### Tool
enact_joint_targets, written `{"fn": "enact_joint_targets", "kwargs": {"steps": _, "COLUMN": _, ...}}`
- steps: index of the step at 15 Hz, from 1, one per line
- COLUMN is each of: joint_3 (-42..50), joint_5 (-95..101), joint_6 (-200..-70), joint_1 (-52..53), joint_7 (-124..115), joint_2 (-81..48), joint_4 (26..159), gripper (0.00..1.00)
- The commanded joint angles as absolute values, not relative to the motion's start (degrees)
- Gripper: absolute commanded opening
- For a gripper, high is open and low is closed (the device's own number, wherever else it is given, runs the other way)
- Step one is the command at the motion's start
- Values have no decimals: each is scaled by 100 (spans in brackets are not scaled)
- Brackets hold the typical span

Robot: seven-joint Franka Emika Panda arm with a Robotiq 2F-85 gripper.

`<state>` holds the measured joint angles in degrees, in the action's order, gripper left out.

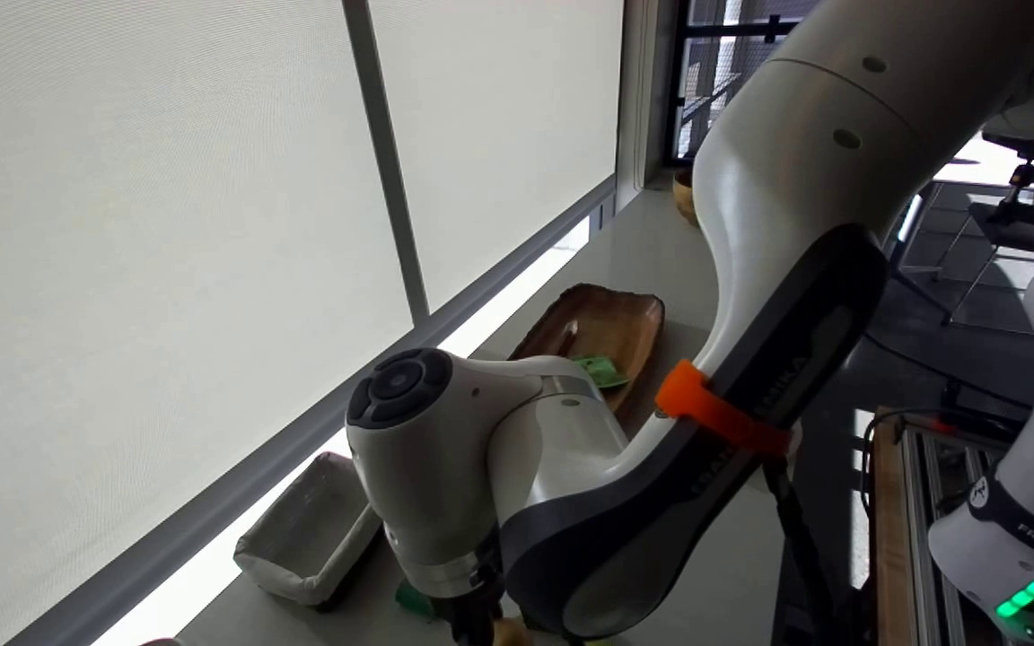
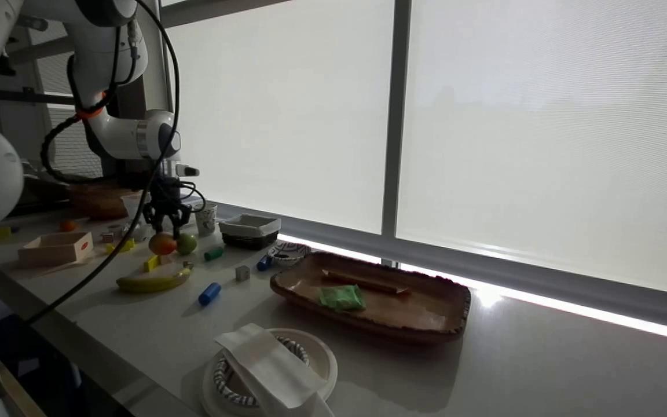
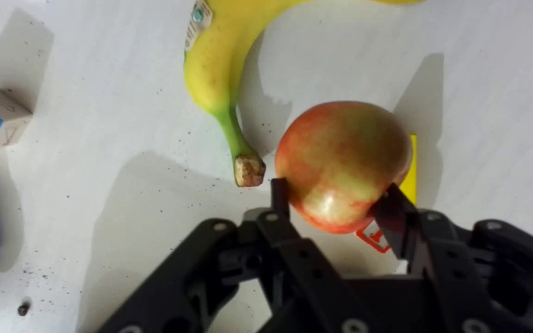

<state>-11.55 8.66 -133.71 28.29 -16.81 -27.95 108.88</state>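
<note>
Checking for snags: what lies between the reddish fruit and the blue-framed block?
In the wrist view, the banana's stem lies between fruit and block, with bare tabletop either side.

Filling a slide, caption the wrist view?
Pincer closed on a red-yellow fruit, with a banana nearby.

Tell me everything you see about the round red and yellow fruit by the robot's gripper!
The fruit is roundish and smooth, maybe an apple, with red, orange and yellow-green patches and a shiny spot. Its skin looks whole, and no stem shows. The black gripper pinches it from two sides. In the wrist view it hides part of a yellow block, and a banana lies close by. It is held clear of the table.
</note>
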Motion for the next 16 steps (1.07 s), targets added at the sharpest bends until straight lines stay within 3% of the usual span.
{"fn": "enact_joint_targets", "kwargs": {"steps": 1, "joint_3": -1036, "joint_5": 939, "joint_6": -13267, "joint_1": 2901, "joint_7": -2565, "joint_2": -1989, "joint_4": 11699, "gripper": 25}}
{"fn": "enact_joint_targets", "kwargs": {"steps": 7, "joint_3": -836, "joint_5": 1556, "joint_6": -13622, "joint_1": 2788, "joint_7": -3967, "joint_2": -1466, "joint_4": 12501, "gripper": 25}}
{"fn": "enact_joint_targets", "kwargs": {"steps": 16, "joint_3": -593, "joint_5": 1732, "joint_6": -14485, "joint_1": 2259, "joint_7": -4111, "joint_2": -1698, "joint_4": 12871, "gripper": 25}}
